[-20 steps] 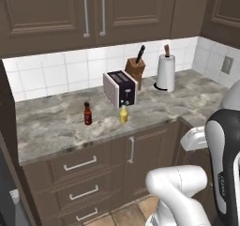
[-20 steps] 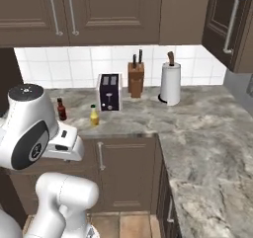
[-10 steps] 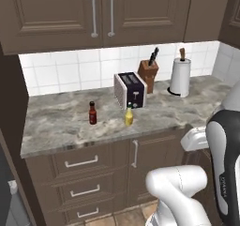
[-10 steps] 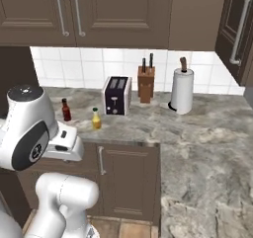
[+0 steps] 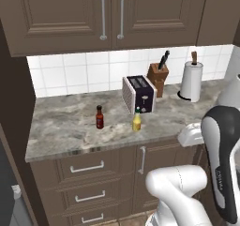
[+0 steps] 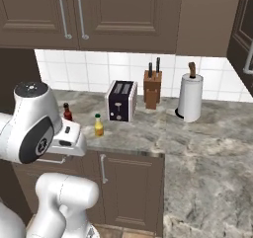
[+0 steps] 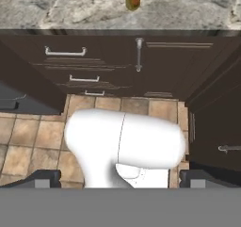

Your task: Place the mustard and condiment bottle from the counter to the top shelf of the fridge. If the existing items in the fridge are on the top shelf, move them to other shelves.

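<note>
Nearest, the gripper [image 7: 120, 183] hangs low before the drawers, jaws spread wide and empty. On the table [image 5: 65, 126] beyond, the mustard [image 5: 137, 121] stands near the front edge, just before the toaster [image 5: 139, 94]; the condiment bottle [image 5: 99, 117] stands apart. A careless reach could topple the mustard.

Dark brown cupboards [image 5: 110, 14] with long silver handles hung over a wall of white tiles [image 5: 79, 75], more brown drawers [image 5: 86, 183] and a cupboard door [image 6: 131, 187] sat below, and the floor [image 7: 28, 141] was made of light brown square tiles.
</note>
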